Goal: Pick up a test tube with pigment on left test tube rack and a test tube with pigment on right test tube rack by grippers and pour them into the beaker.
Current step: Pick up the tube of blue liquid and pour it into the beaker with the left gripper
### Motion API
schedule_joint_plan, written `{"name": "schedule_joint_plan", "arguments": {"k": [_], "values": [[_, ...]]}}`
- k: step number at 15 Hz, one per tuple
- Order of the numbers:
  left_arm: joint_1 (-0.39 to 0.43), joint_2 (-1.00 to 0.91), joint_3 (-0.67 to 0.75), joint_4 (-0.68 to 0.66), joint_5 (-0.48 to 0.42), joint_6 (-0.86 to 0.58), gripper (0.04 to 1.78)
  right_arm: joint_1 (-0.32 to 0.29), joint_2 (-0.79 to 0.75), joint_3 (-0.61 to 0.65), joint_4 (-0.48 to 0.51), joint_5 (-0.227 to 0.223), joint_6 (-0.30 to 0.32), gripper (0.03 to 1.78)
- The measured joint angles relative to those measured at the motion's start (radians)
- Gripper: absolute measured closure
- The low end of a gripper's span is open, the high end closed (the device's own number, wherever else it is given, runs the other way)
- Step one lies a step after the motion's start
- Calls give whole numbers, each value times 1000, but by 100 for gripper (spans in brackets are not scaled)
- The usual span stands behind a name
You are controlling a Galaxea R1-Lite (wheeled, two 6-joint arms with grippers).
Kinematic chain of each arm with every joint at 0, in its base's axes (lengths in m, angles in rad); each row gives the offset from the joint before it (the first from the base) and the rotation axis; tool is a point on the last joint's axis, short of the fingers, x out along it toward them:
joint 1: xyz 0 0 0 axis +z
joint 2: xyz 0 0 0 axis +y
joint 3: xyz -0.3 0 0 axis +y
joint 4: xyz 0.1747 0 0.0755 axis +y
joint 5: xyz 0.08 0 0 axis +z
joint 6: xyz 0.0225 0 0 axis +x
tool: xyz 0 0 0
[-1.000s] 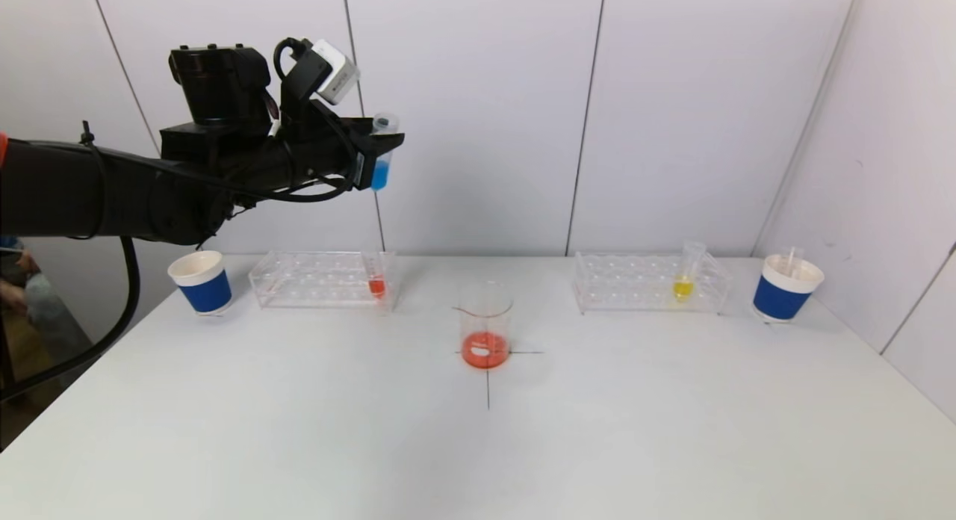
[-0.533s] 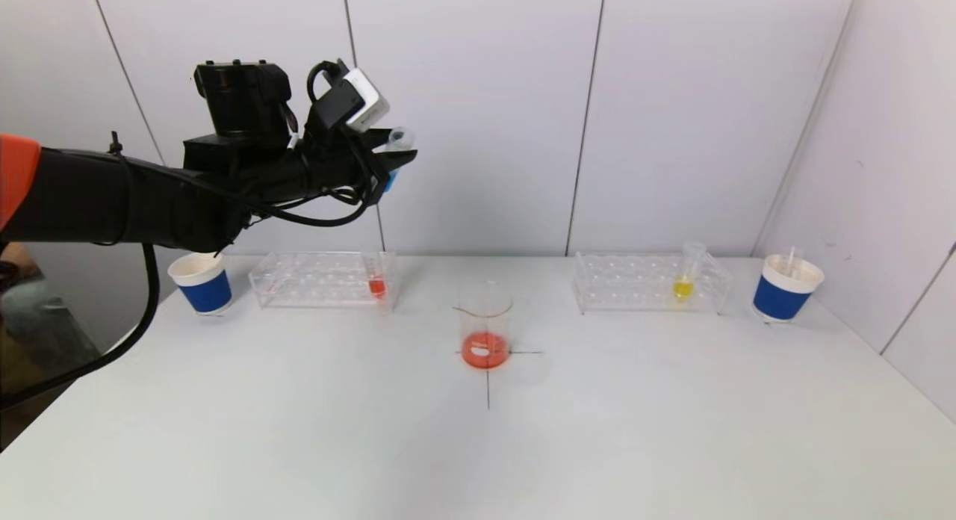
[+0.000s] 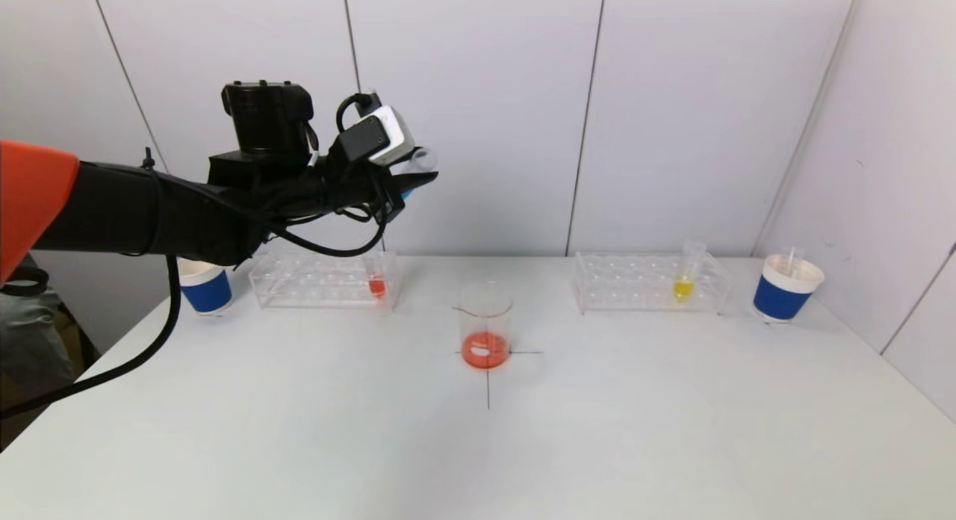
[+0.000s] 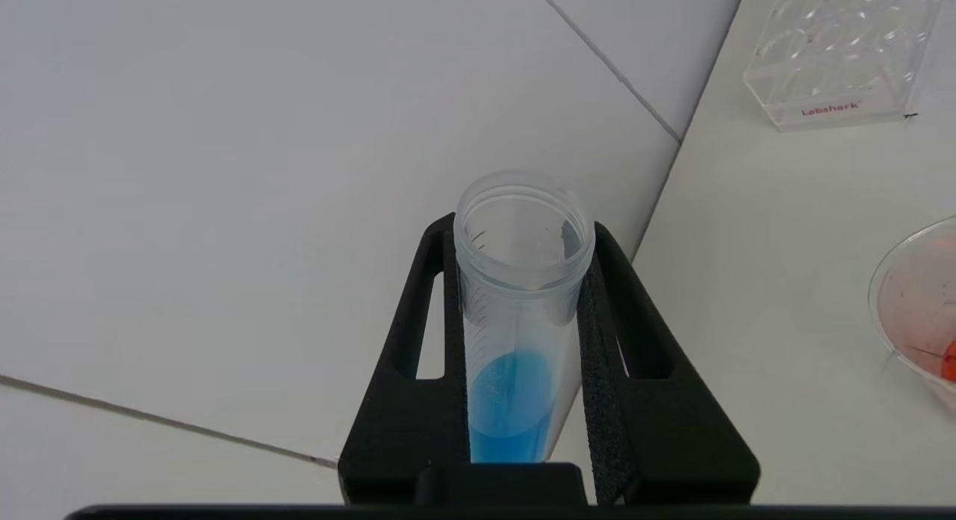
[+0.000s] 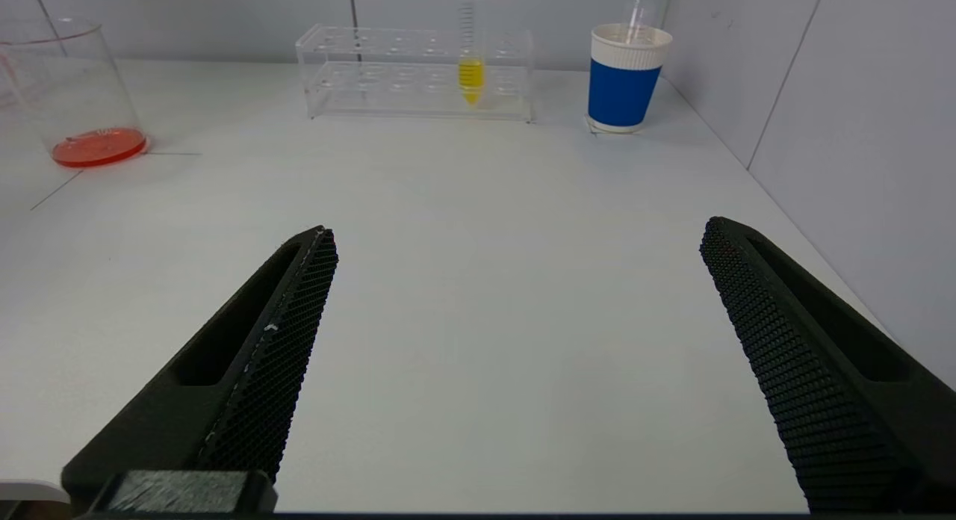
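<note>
The left gripper (image 4: 523, 356) pinches a clear plastic tube (image 4: 515, 333) of blue liquid, raised high, left of the glass beaker (image 3: 485, 326); the head view hides most of the tube. The right gripper (image 5: 515, 356), out of the head view, is spread wide over the white table (image 5: 478, 243).

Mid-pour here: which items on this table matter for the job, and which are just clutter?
In play:
left gripper, holding the blue tube
beaker
yellow tube in right rack
left rack
right gripper, open, parked low

Lying about:
two blue cups
red tube
</note>
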Motion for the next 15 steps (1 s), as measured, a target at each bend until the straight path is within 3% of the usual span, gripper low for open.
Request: {"name": "schedule_joint_plan", "arguments": {"k": [8, 15], "values": [[-33, 67, 99, -319, -80, 37, 138, 0, 0, 0, 0, 0, 0, 4], [-40, 97, 133, -357, -124, 157, 138, 0, 0, 0, 0, 0, 0, 4]]}}
